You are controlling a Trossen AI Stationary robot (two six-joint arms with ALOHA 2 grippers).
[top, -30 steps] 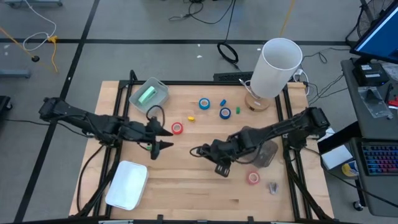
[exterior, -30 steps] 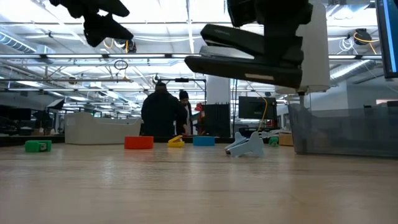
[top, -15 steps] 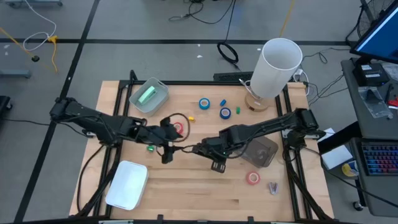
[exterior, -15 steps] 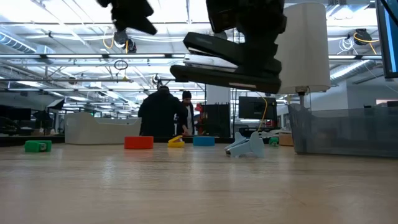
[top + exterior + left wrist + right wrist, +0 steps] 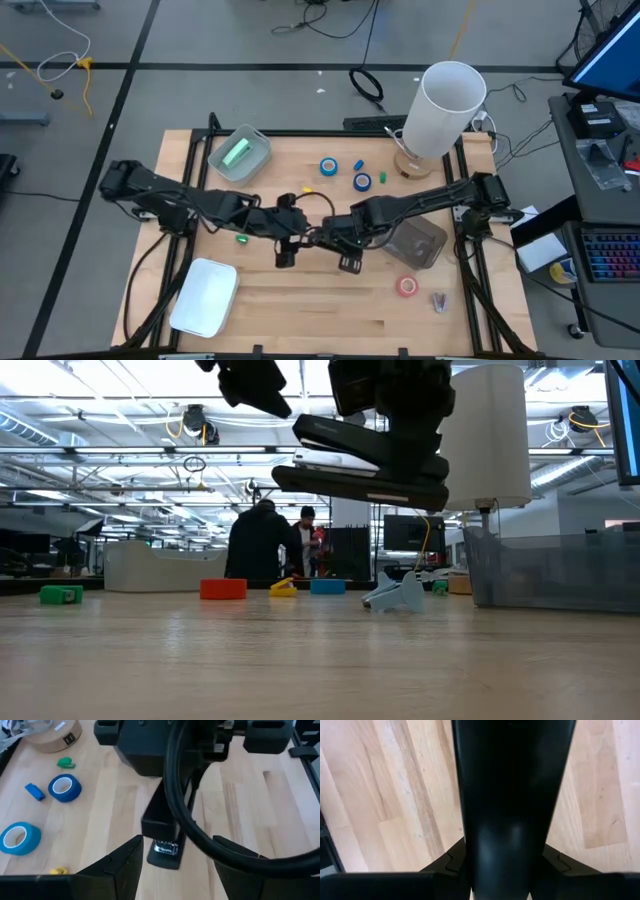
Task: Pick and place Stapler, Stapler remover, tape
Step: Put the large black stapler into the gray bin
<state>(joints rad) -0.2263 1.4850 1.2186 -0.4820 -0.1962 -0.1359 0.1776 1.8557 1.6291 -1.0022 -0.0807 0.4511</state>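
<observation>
Red tape roll (image 5: 223,589) behind arms overhead.

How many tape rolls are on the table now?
4. Two blue rolls lie near the white cylinder, one red roll beside the stapler remover, a second red roll under the left arm, seen only in the low view.

L gripper (image 5: 287,248) open, R gripper (image 5: 335,243) clamped
</observation>
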